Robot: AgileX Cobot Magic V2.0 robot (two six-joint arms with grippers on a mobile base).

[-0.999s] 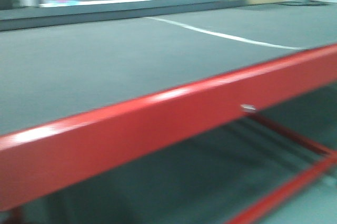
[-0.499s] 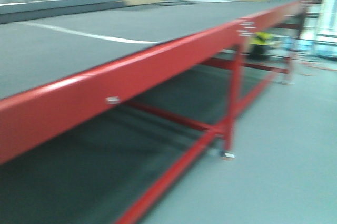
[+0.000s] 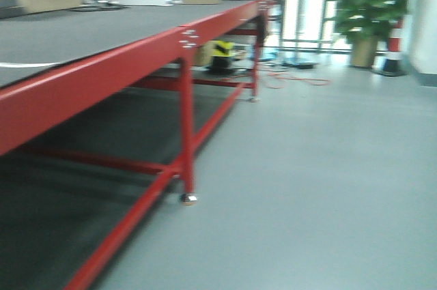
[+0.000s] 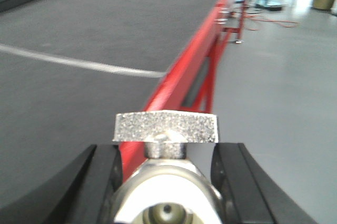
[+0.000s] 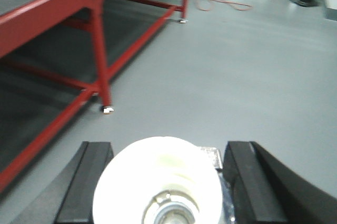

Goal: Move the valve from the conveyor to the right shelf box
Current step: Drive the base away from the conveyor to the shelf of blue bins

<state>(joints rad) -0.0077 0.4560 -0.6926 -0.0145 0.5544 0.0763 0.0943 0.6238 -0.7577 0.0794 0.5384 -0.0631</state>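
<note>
I have the left claw clamped on the valve, T-handle up, with the arm level along the conveyor edge, while the right claw tips down over the floor, closed around a second pale valve.
</note>
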